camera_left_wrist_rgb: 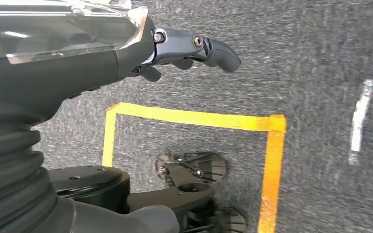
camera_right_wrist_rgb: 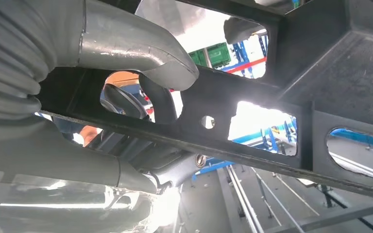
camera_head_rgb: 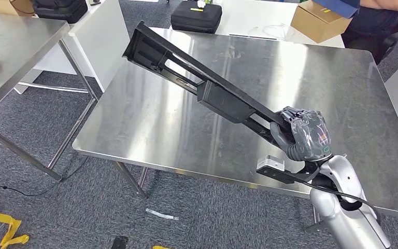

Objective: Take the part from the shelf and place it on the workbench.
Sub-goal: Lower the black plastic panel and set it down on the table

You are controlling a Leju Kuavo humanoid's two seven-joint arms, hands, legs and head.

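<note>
The part is a long black plastic frame (camera_head_rgb: 197, 83) with cut-out windows, held slanting above the steel workbench (camera_head_rgb: 150, 129). Its far end points to the bench's back left; its near end sits in my right hand (camera_head_rgb: 303, 136), which grips it at the bench's front right. Up close in the right wrist view, the thumb (camera_right_wrist_rgb: 141, 48) and darker fingers wrap the frame's bar (camera_right_wrist_rgb: 252, 102). My left hand (camera_left_wrist_rgb: 184, 48) hangs over the grey carpet with its fingers open, holding nothing.
A second steel table (camera_head_rgb: 10, 46) stands at the left. Behind the workbench a white table holds a black case (camera_head_rgb: 196, 16) and a cardboard box (camera_head_rgb: 318, 21); a person (camera_head_rgb: 378, 18) stands at the back right. Yellow floor tape (camera_left_wrist_rgb: 267, 160) marks the carpet.
</note>
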